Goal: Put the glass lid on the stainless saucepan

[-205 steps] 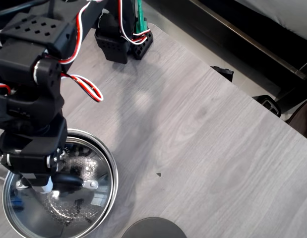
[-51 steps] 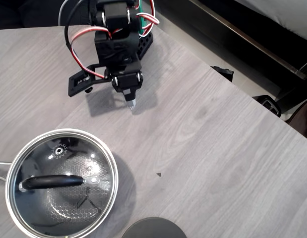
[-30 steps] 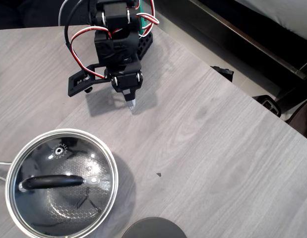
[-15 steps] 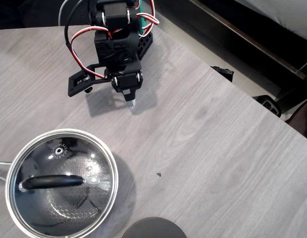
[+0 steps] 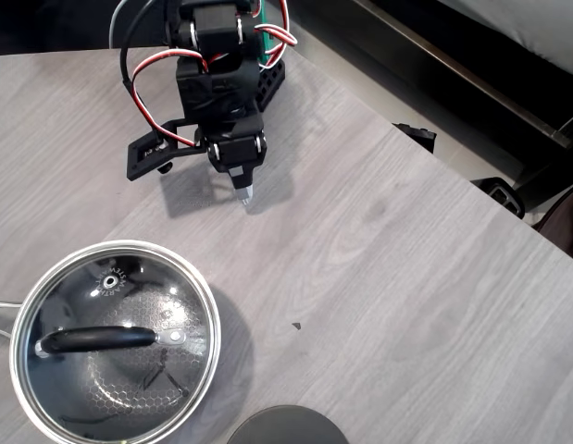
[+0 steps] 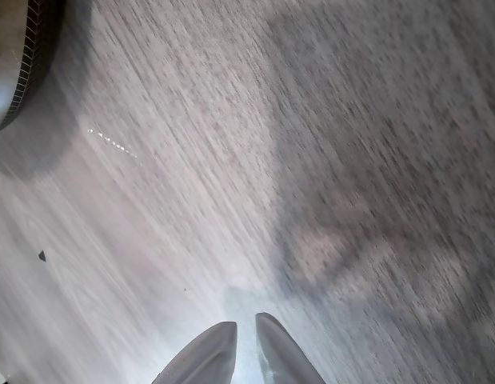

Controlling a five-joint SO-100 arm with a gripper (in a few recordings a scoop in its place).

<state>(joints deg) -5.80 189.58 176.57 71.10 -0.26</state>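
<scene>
A home-like room, perhaps a dining corner: a grey wood-grain surface [image 5: 406, 277] carries a stainless saucepan [image 5: 209, 365] under a glass lid [image 5: 115, 338], with pale tiled floor [image 5: 360, 69] beside it.

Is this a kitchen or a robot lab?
Probably a workbench at home or in a lab, not a real kitchen. A small robot arm with loose wires stands on a grey wood-look table, its gripper empty, beside a stainless saucepan wearing its glass lid. No stove shows.

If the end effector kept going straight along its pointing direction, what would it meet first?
Most likely the bare grey wood-grain tabletop just beyond the end effector; nothing else appears in that line, though depth is unclear.
</scene>
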